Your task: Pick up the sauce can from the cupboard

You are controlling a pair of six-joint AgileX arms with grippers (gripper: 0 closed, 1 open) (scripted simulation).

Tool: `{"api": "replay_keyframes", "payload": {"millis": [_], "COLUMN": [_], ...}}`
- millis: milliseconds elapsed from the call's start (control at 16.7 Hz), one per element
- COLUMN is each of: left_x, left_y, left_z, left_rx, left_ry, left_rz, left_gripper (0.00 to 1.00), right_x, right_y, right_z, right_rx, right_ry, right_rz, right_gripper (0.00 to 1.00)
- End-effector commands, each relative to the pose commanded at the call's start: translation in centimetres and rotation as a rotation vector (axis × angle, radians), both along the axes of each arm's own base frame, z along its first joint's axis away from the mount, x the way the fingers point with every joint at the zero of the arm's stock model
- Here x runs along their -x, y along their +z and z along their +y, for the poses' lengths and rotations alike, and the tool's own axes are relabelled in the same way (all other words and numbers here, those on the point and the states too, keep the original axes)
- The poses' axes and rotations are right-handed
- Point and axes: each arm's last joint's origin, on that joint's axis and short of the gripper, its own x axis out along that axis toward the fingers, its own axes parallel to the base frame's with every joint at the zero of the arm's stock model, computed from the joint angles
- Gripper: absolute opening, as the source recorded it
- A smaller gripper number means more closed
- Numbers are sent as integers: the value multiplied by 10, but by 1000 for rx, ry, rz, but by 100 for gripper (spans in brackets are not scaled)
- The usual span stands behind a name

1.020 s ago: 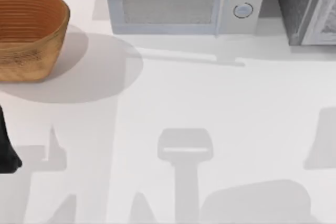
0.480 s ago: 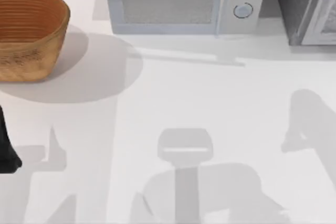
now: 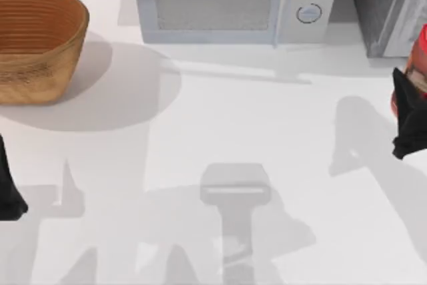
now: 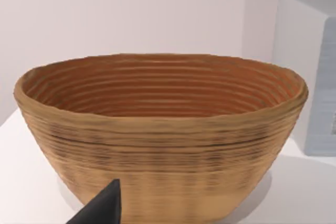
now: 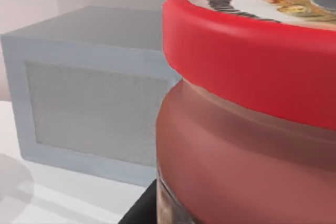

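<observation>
**Right gripper at table's right edge, sauce can in its grasp**

Right gripper is seen at the right edge of the table, in front of the grey cupboard. It is clamped on the sauce can, whose red is seen just behind and beside the dark fingers. In the right wrist view the sauce can is seen close up: red lid, pale emblem on top, reddish body below. The microwave is seen behind it.

Left gripper is parked at the table's left edge; whether its fingers are spread cannot be told. A woven basket is placed at far left, beside the microwave.
</observation>
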Motion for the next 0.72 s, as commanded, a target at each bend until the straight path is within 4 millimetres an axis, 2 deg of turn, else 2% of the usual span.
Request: {"api": "replay_keyframes", "payload": {"millis": [360,720], "left_x": [0,0], "left_y": [0,0], "left_z": [0,0], "left_rx": [0,0], "left_ry": [0,0], "left_rz": [0,0], "left_gripper": [100,100], "right_x": [-28,-49], "right_y": [-3,-28], "right_z": [36,76], "right_rx": [-15,-9], "right_ry": [117,222], "right_rz": [-32,-29], "right_gripper": [0,0]}}
